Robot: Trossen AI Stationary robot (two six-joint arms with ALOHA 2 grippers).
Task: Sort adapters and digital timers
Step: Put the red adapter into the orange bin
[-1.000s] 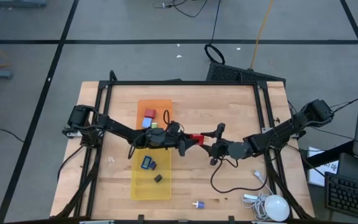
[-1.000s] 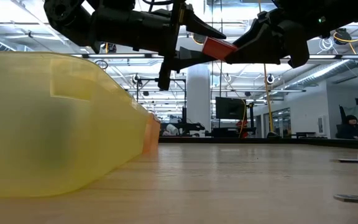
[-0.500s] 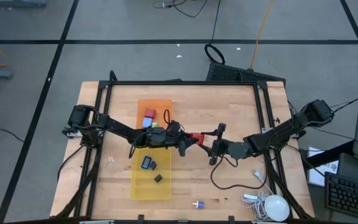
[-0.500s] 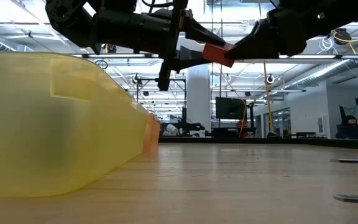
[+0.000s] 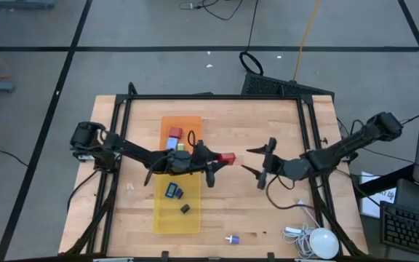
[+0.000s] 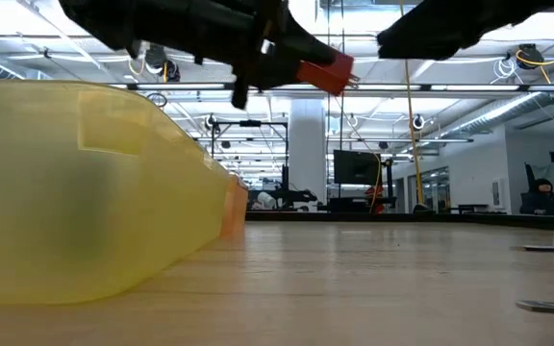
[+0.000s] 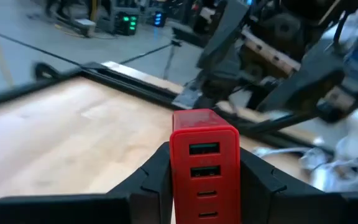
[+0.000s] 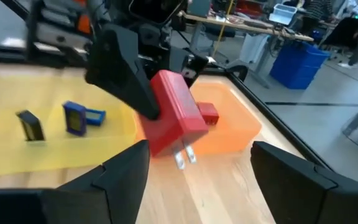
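left tool (image 5: pixel 215 161) pinching chunky red plastic adapter (image 5: pixel 228 159), frame centre | right tool (image 5: pixel 259 166) spread, empty | adapter light, rigid, slick: clamp flat sides

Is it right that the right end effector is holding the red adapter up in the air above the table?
Not quite: the left end effector holds the red adapter above the table. The right end effector is open and apart from it, as the high view shows.
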